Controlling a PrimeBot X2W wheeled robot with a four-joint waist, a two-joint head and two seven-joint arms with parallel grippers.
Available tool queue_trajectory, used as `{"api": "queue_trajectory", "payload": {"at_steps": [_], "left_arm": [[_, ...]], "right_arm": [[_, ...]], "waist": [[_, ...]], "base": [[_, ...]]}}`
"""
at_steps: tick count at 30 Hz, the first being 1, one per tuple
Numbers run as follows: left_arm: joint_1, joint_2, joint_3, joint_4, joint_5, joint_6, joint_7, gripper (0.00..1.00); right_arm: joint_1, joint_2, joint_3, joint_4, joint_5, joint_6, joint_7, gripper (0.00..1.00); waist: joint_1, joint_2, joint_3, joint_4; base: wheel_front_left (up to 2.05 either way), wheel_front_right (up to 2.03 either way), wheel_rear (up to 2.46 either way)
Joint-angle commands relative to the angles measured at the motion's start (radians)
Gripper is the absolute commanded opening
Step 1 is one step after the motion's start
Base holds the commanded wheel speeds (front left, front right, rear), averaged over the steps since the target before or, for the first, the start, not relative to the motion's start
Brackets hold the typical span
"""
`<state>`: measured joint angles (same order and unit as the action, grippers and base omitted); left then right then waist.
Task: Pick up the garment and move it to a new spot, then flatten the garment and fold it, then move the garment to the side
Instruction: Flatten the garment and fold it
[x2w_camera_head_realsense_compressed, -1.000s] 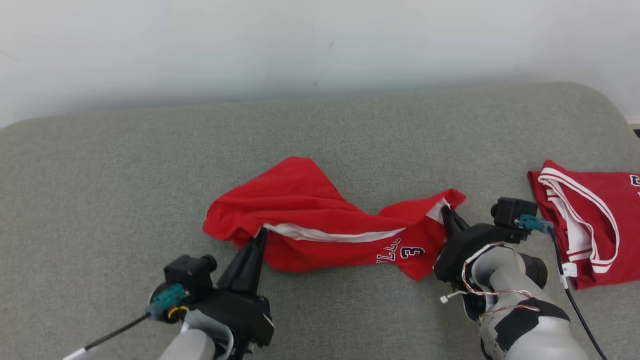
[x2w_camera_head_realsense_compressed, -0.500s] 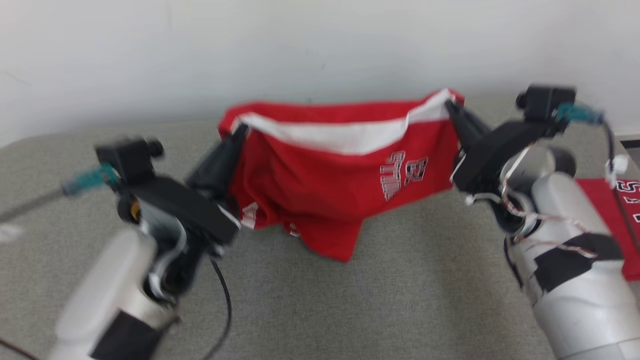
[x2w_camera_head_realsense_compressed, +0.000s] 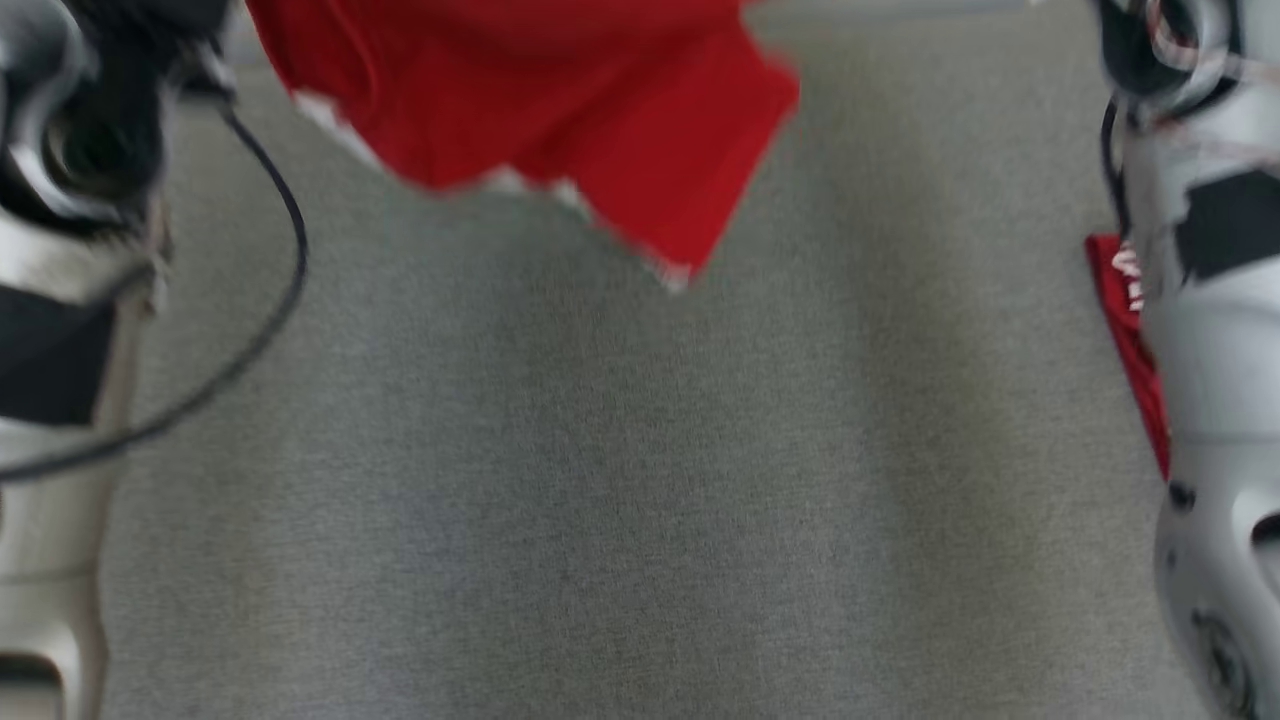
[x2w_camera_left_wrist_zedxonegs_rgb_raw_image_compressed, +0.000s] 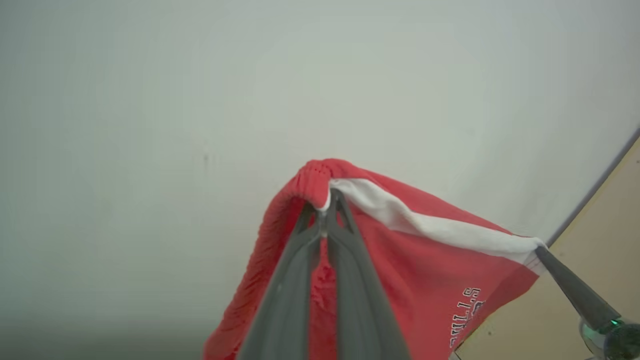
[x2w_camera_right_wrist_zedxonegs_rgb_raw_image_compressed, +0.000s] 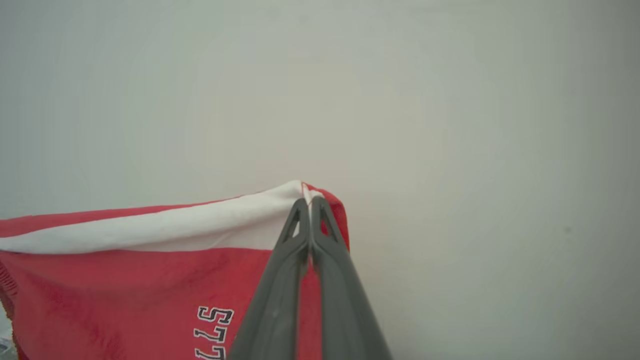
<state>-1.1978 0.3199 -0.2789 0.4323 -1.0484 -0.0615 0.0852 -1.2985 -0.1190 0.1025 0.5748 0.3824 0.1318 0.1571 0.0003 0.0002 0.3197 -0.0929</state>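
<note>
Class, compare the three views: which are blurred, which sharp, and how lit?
Head view: heavily blurred, garment and grey cushion smeared. Left wrist view: sharp at the left hand, soft even light. Right wrist view: crisp at the right hand, no glare.

Head view downward, wrist views facing wall, sharing garment

Only readable text is on the red garment: white block letters with dark outline, printed on the red panel below the white band; right wrist view shows "LLS" upside down, rest cut by the frame edge; left wrist view shows the same print sideways, "LLS" with a clipped letter before it; white marks on the second red cloth in head view, too blurred to read
</note>
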Motion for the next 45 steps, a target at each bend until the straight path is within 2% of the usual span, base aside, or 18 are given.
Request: {"api": "queue_trajectory", "payload": {"at_steps": [1,7,10,14,18,23,26,30,35,39,43,45], "left_arm": [[-0.05,0.008,0.015,0.015,0.014,0.002,-0.026,0.0],[-0.194,0.015,0.032,0.059,0.082,0.012,-0.134,0.0],[-0.248,0.003,0.042,0.07,0.095,-0.003,-0.186,0.0],[-0.222,-0.016,0.041,0.11,0.078,-0.034,-0.234,0.0],[-0.17,-0.029,0.02,0.154,0.071,-0.055,-0.271,0.0],[-0.053,-0.046,-0.056,0.149,0.049,-0.071,-0.269,0.0],[0.044,-0.05,-0.107,0.088,-0.006,-0.07,-0.255,0.0],[0.186,-0.014,-0.185,0.01,-0.049,-0.068,-0.238,0.0],[0.352,0.053,-0.288,-0.029,-0.01,-0.068,-0.239,0.0],[0.481,0.067,-0.357,-0.019,0.017,-0.065,-0.24,0.0],[0.615,0.076,-0.41,-0.016,0.031,-0.047,-0.235,0.0],[0.68,0.085,-0.428,-0.027,0.027,-0.032,-0.232,0.0]], "right_arm": [[-0.042,0.001,-0.009,0.018,-0.015,-0.003,-0.043,0.0],[-0.201,0.012,-0.054,0.075,-0.085,-0.003,-0.218,0.0],[-0.251,0.002,-0.049,0.11,-0.145,-0.003,-0.299,0.0],[-0.258,-0.003,-0.017,0.173,-0.191,-0.003,-0.347,0.0],[-0.206,-0.01,0.058,0.238,-0.156,-0.003,-0.35,0.0],[-0.107,-0.053,0.178,0.233,-0.06,-0.003,-0.345,0.0],[-0.016,-0.102,0.252,0.189,0.026,-0.003,-0.306,0.0],[0.135,-0.184,0.324,0.098,0.134,-0.003,-0.204,0.0],[0.344,-0.286,0.358,-0.066,0.222,-0.003,-0.052,0.0],[0.522,-0.357,0.348,-0.193,0.239,-0.003,0.068,0.0],[0.719,-0.403,0.311,-0.304,0.232,-0.003,0.223,0.0],[0.816,-0.405,0.273,-0.361,0.235,-0.003,0.297,0.0]], "waist": [[-0.0003,-0.0002,0.18,-0.031],[-0.0003,-0.0002,0.243,-0.031],[-0.0003,-0.0002,0.27,-0.025],[-0.0003,-0.0002,0.288,-0.021],[-0.0003,-0.0002,0.289,-0.015],[-0.0003,-0.0002,0.242,0.007],[-0.0003,-0.0002,0.187,0.025],[-0.0003,-0.0002,0.094,0.039],[-0.0003,-0.0002,-0.011,0.046],[-0.0003,-0.0002,-0.093,0.05],[-0.0003,-0.0002,-0.171,0.046],[-0.0003,-0.0002,-0.202,0.042]], "base": [[0.0,0.0,0.0],[0.0,0.0,0.0],[0.0,0.0,0.0],[0.0,0.0,0.0],[0.0,0.0,0.0],[0.0,0.0,0.0],[0.0,0.0,0.0],[0.0,0.0,0.0],[0.0,0.0,0.0],[0.0,0.0,0.0],[0.0,0.0,0.0],[0.0,0.0,0.0]]}}
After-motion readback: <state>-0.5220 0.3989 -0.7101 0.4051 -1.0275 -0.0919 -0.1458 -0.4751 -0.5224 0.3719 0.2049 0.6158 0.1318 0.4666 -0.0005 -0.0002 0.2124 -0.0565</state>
